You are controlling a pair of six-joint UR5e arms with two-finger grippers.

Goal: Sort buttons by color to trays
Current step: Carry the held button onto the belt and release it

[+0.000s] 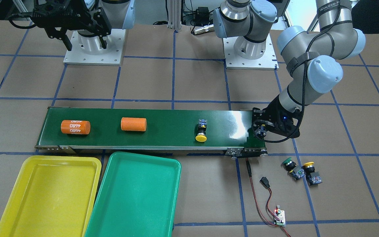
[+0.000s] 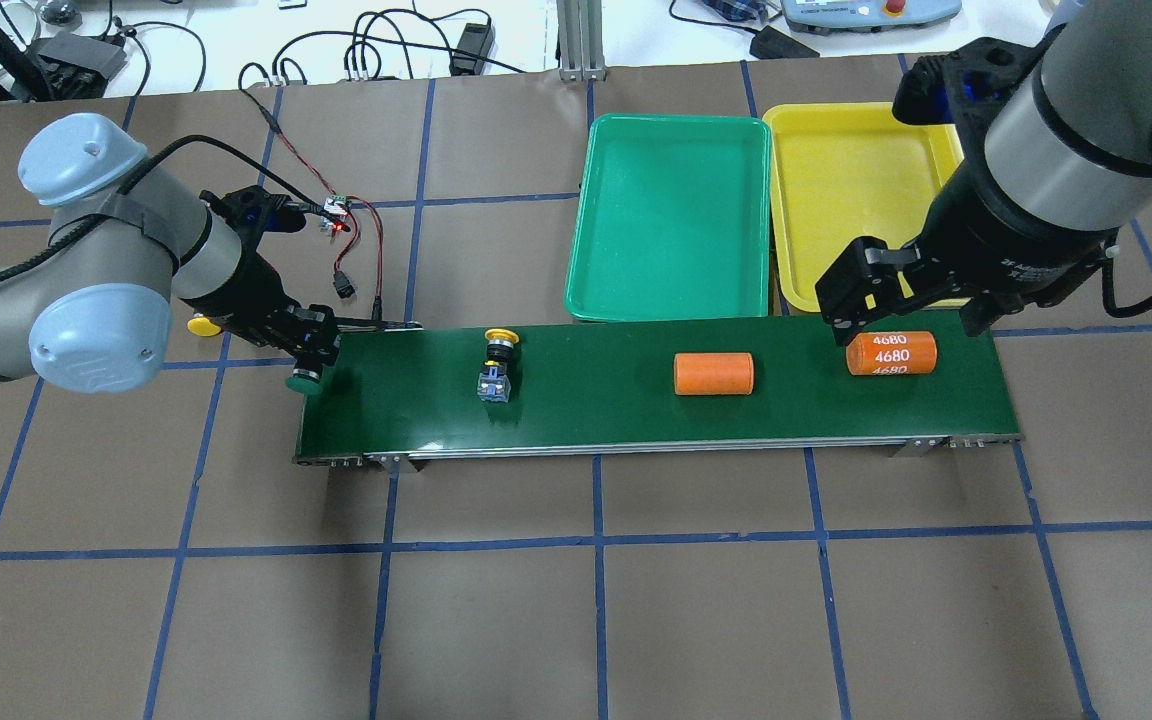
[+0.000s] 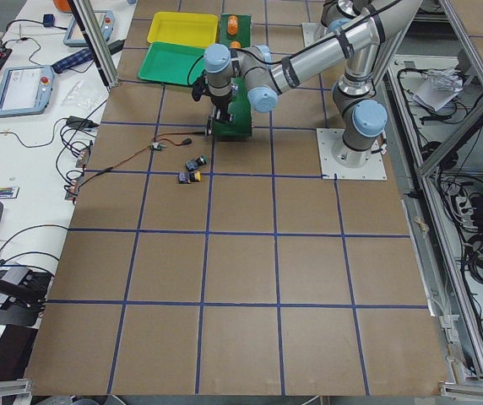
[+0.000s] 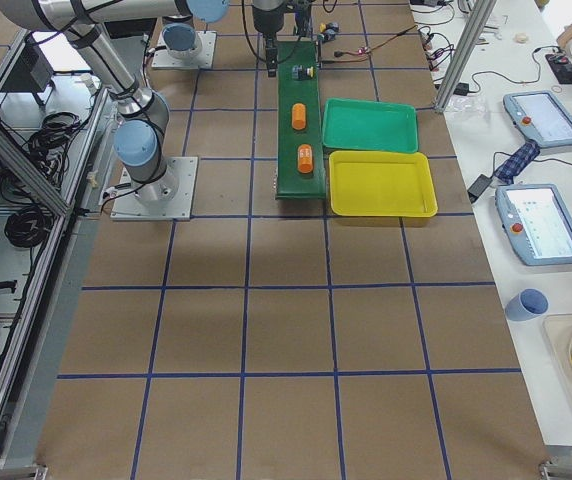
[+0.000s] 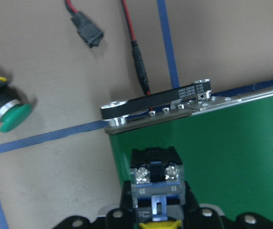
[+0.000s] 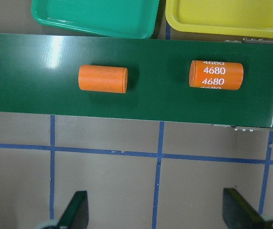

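Now the left gripper clamps a button above the belt.

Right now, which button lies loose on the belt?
The yellow-capped button mid-belt. The left end effector grips a second button; the green button and yellow neighbour lie on the table.

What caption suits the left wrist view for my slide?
Left claw gripping a button over the belt end; a green button lies on the table nearby.
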